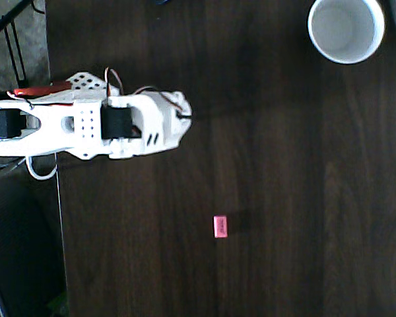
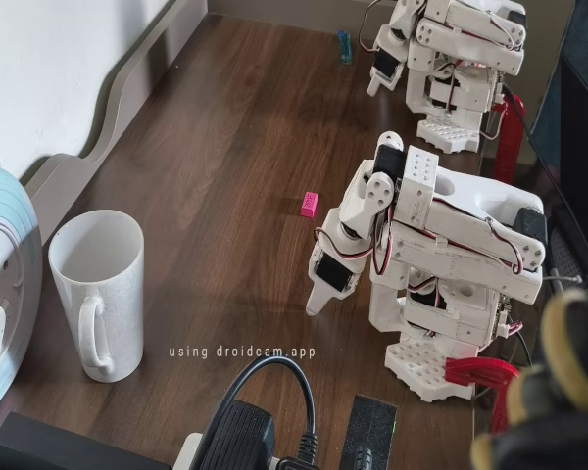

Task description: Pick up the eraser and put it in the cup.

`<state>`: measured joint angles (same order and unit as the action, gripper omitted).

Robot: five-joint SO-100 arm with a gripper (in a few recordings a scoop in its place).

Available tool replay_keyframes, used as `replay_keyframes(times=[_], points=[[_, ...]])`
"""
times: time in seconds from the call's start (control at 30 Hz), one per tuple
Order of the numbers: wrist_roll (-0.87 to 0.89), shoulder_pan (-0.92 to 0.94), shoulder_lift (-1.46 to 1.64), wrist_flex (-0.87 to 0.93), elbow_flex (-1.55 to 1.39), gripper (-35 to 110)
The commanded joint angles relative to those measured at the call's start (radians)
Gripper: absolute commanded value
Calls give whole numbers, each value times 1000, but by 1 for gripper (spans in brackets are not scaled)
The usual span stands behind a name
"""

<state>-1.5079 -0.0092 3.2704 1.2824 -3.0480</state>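
Standing upright on the dark brown wooden table point(image 2: 235, 127), the round white ceramic cup point(image 2: 98, 289) with a side handle has nothing in it; the overhead view looks straight down its thick rim point(image 1: 346, 28) onto a bare pale grey floor. In the fixed view a round pale blue and white object point(image 2: 5, 284) stands just beside the cup, on its left.

Well apart from the cup lies the tiny pink-red rectangular eraser point(image 1: 220, 226), flat on the bare wood and touching nothing; the fixed view shows it point(image 2: 309, 204) farther back on the table than the cup and to the cup's right.

Folded up on its base, the white plastic robot arm point(image 1: 86, 129) holds its gripper point(image 2: 318, 294) pointing down above the table, to the cup's right and nearer the camera than the eraser in the fixed view. The eraser is clear of the claw, with open wood between them. The claw holds nothing, and its fingers appear drawn together with no visible gap.
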Motion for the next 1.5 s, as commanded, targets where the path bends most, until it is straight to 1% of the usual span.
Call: replay_keyframes(times=[0.0,0.87,0.93,1.0,1.07,1.1,1.13,1.2,1.3,1.4,1.47], points=[[-78,-23,15,34,-9,3],[-78,-23,15,34,-9,3],[-28,-29,15,28,-9,2],[-26,-26,15,28,-9,0],[-132,28,15,37,-9,0],[-164,37,17,32,-6,0],[-160,60,17,5,-2,0],[-126,110,18,-48,21,0],[-74,126,15,-29,83,0],[91,61,-63,74,259,0],[199,58,-224,54,380,0]])
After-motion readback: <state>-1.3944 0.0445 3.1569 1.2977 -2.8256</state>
